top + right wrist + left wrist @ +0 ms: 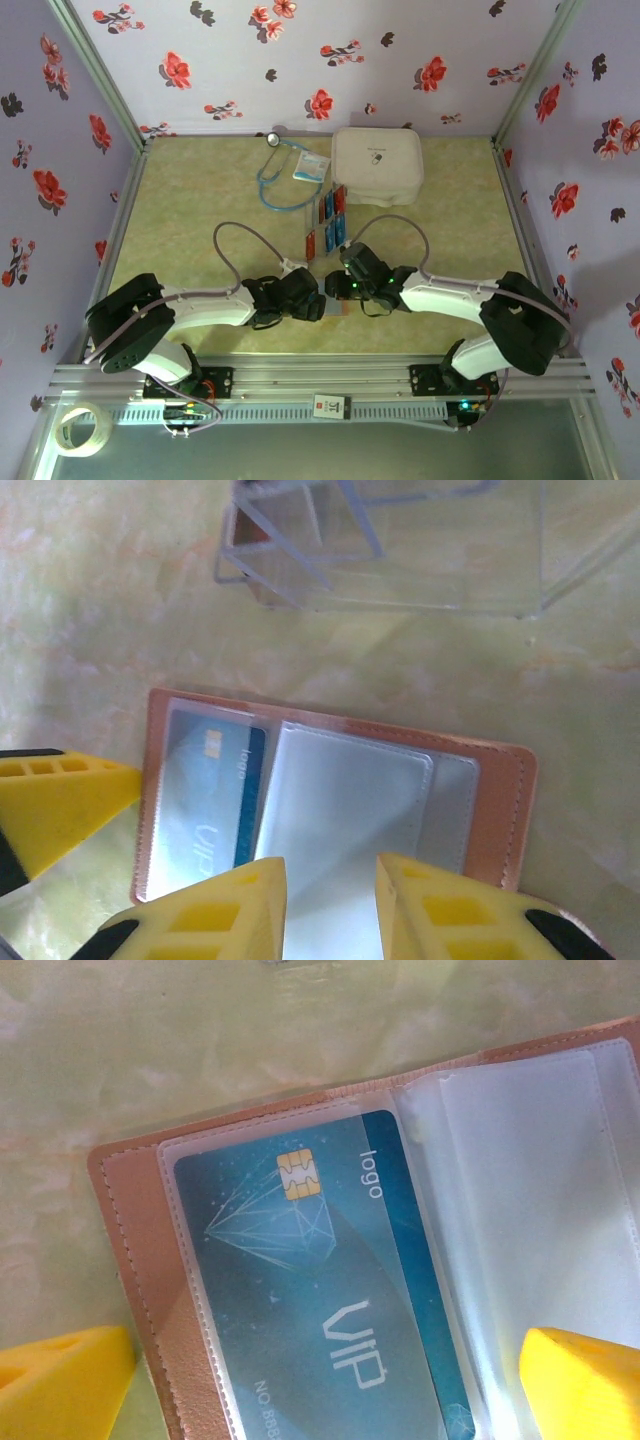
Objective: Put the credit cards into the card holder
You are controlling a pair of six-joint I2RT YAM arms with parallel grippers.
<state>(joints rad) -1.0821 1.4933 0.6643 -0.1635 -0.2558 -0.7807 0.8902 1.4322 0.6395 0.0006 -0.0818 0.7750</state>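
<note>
Hovers left claw (325,1385) spread wide over the open card holder (130,1260) on the surface (150,1050), blue VIP card (300,1280) sleeved inside. Poises right claw (330,905), parted, over the neighbouring clear sleeve (350,800).

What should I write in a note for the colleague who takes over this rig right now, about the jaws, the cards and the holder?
Left gripper: jaws wide apart, empty, above the open card holder.
Right gripper: jaws a little apart at the holder's near edge, over a clear sleeve; it appears to hold nothing.
Done: one blue card sits inside a sleeve of the holder.
Left: several blue and red credit cards stand in the clear tray beyond the grippers. Each must go into the holder.
</note>
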